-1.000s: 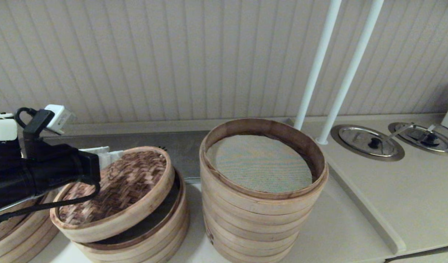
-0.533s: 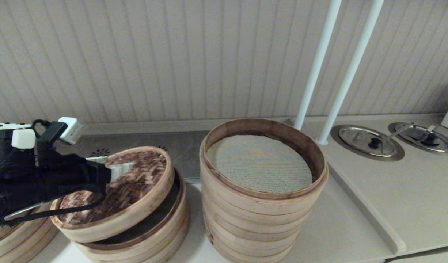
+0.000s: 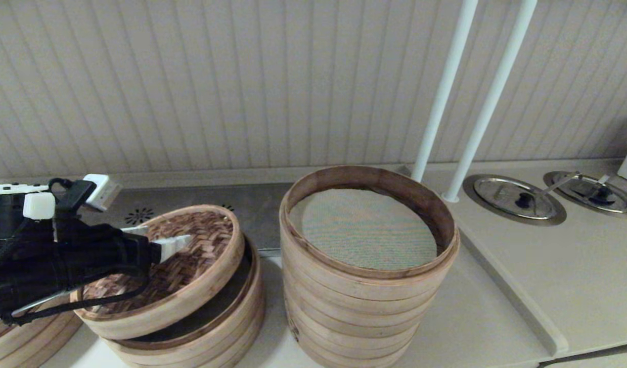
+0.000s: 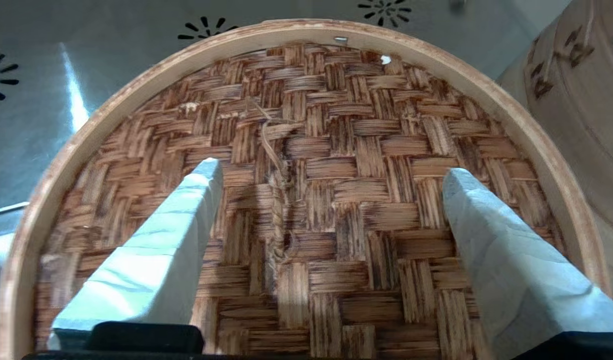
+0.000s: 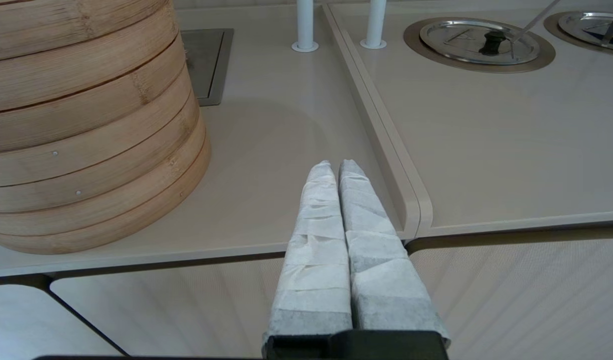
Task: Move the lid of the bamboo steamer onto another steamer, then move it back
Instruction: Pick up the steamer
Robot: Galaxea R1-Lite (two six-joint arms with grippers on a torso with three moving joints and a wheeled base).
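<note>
The bamboo steamer lid [image 3: 203, 237] has a dark woven top and a pale rim. It lies tilted and off-centre on a short steamer [image 3: 226, 322] at the left. My left gripper [image 3: 162, 236] reaches over it from the left and is open. In the left wrist view its gripper [image 4: 331, 170] has both fingers spread wide over the lid's weave [image 4: 336, 125], with nothing between them. The tall steamer [image 3: 367, 291] with its greenish-grey mesh liner [image 3: 367, 227] stands uncovered to the right. My right gripper [image 5: 335, 165] is shut and empty, parked past the counter's front edge, to the right of the tall steamer [image 5: 86, 125].
Another bamboo stack [image 3: 17, 337] sits at the far left under my left arm. Two white poles [image 3: 446, 76] rise behind the tall steamer. Round steel covers [image 3: 515, 197] are set in the raised counter at the right. A bamboo side with dark marks [image 4: 576, 100] shows beside the lid.
My left gripper has moved lower over the lid's woven top. The lid and both steamers have not moved.
</note>
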